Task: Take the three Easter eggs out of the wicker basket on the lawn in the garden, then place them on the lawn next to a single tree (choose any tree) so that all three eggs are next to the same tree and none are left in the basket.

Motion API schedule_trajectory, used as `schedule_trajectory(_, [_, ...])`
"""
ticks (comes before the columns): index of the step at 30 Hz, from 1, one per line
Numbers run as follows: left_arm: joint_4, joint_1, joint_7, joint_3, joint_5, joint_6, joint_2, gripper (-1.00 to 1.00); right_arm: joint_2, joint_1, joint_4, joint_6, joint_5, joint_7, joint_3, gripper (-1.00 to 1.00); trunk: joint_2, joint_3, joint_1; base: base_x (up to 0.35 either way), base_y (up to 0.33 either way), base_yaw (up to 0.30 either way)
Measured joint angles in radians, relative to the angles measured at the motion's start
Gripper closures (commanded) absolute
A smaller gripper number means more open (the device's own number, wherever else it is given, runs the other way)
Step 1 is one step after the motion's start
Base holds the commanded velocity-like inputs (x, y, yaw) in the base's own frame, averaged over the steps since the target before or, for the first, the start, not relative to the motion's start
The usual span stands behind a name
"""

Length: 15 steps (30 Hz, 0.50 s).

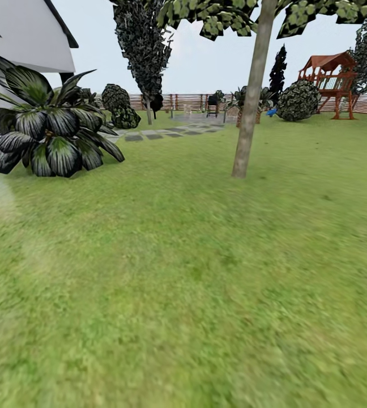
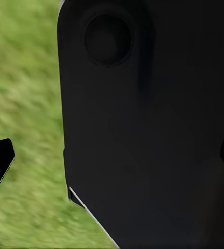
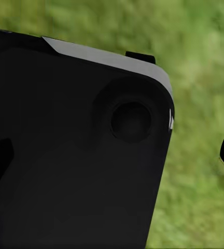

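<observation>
Ahead on the lawn [image 1: 195,272] stands a pale-trunked tree [image 1: 251,107], likely the robot's destination. Each wrist camera faces dark robot bodywork [image 2: 153,135] above grass, arms apparently tucked for travel; whether either pincer is spread cannot be told. Eggs and basket are unseen.

white house wall [image 1: 19,39] | slatted fence [image 1: 189,102] | red playset [image 1: 331,79] | stepping stones [image 1: 161,134] | pale sky [image 1: 206,62]

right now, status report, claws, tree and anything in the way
Claws: fingertips at wrist view edges, state unreadable. Tree with pale trunk ahead, right of centre. Lawn stretches to it; broad-leaved plant off to the left.
</observation>
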Motion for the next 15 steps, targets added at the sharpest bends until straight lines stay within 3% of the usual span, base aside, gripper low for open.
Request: schedule_trajectory(15, [0.0, 0.0, 0.0, 0.0, 0.0, 0.0, 0.0, -1.0, 0.002, 0.0, 0.002, 0.0, -0.002, 0.0, 0.0, -1.0, 0.0, 0.0, 0.0, 0.339, 0.0, 0.0])
